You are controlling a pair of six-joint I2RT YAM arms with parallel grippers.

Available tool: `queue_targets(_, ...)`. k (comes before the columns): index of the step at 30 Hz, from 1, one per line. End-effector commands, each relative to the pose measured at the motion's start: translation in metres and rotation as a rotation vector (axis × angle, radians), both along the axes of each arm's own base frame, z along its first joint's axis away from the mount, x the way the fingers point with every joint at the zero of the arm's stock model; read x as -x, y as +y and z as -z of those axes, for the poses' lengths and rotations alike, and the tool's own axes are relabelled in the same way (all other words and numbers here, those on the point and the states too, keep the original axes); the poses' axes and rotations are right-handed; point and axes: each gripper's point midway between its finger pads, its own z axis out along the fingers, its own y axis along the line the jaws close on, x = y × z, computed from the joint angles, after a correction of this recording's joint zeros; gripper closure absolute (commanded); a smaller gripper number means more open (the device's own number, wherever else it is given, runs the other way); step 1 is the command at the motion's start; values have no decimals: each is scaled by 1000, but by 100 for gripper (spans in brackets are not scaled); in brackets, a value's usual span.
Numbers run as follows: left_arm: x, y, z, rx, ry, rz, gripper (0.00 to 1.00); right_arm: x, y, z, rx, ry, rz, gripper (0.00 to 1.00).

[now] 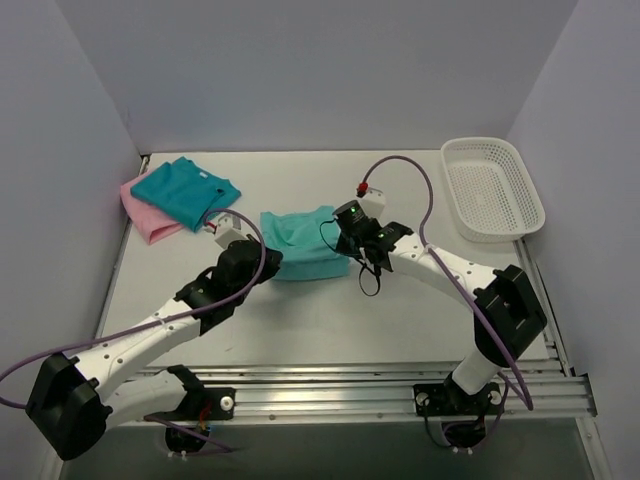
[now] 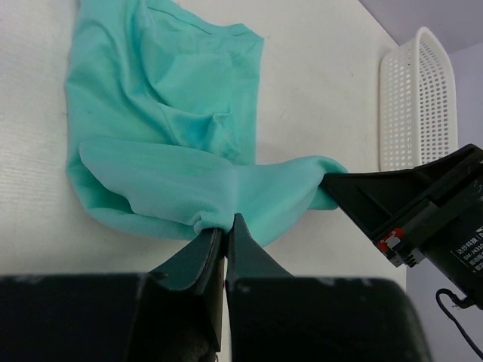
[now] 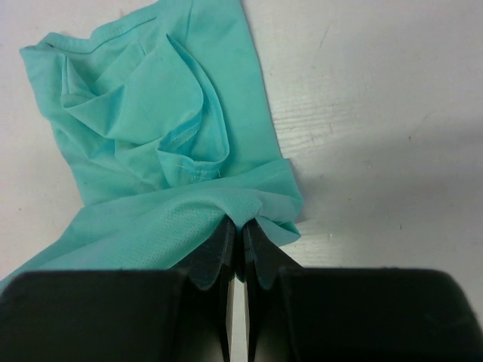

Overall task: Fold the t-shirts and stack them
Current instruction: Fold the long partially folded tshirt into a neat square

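Green tee: rumpled, middle of table.
Left gripper: clamped on its edge.
Right gripper: clamped, seemingly on its corner.

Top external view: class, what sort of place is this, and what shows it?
Probably a robot test cell, not a home: two arms bolted to a metal rail, plain walls boxing in a white table, only t-shirts and a white mesh basket on it.

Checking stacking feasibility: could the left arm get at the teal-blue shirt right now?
Probably not yet: the left arm has its jaws shut on the sea-green shirt. The teal-blue shirt lies close, with nothing between.
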Motion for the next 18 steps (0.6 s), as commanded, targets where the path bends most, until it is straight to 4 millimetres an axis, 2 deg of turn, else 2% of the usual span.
queue_targets(1,-22,6,-38,23,-94,-18,97,-15,-18,-14,83,-21,23,100)
queue_targets(7,-34,16,-43,34,-105,-47,97,-27,-15,-21,71,-24,19,100)
queue_targets(10,-37,19,-37,38,-97,-49,97,-33,-12,-21,70,-21,15,100)
queue_targets(16,-50,18,-42,58,-109,-48,97,-48,-5,-18,81,-12,5,100)
queue_targets(18,-55,19,-44,59,-110,-49,97,-53,-1,-24,75,-20,-1,100)
